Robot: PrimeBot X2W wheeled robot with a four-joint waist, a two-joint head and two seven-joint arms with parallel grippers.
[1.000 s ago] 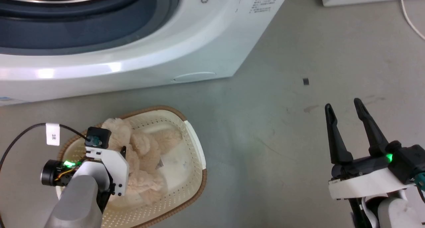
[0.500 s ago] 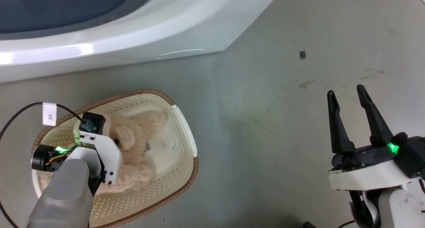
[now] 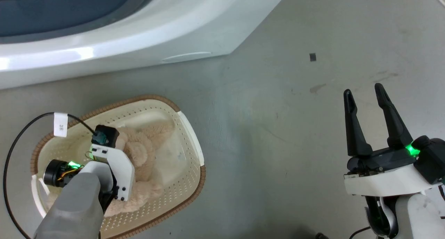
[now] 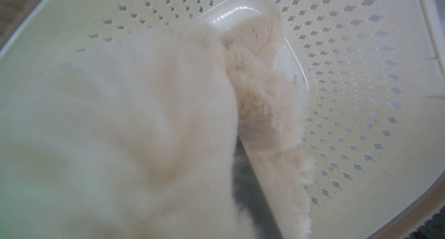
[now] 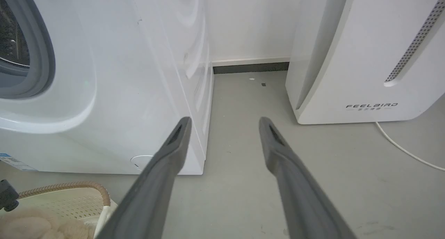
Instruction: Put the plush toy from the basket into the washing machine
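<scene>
The basket (image 3: 203, 176) sits on the grey floor (image 3: 278, 145) at the near left, just in front of the washing machine (image 3: 139, 33). A strip of floor lies between the two. The plush toy (image 3: 146, 152) lies inside the basket. Its cream pile spreads from the middle toward the near left end, and one rounded limb reaches toward the far right wall.

The left gripper (image 3: 120, 173) is down in the basket, on top of the toy, and its fingers are buried under the wrist and the fur. In the left wrist view the plush toy (image 4: 139, 127) is blurred and pressed up against the lens. The perforated wall of the basket (image 4: 347, 75) curves around it to the right. Those jaws are clenched on the fur.

A black cable with a white tag (image 3: 60, 125) loops over the left end of the basket.

The right gripper (image 3: 362, 90) hangs over bare floor at the near right, well apart from the basket, with its two dark fingers spread and nothing between them. In its own wrist view the right gripper (image 5: 225, 120) points at the gap between the washing machine (image 5: 139, 75) on the left and a white FEELBIRD appliance (image 5: 365, 58) on the right. The machine's grey door seal (image 5: 45, 58) rings an open mouth. The rim of the basket (image 5: 69, 186) and a tuft of the plush toy (image 5: 31, 225) show at the near left corner. A white cord (image 5: 406, 150) trails across the floor beside the appliance.
</scene>
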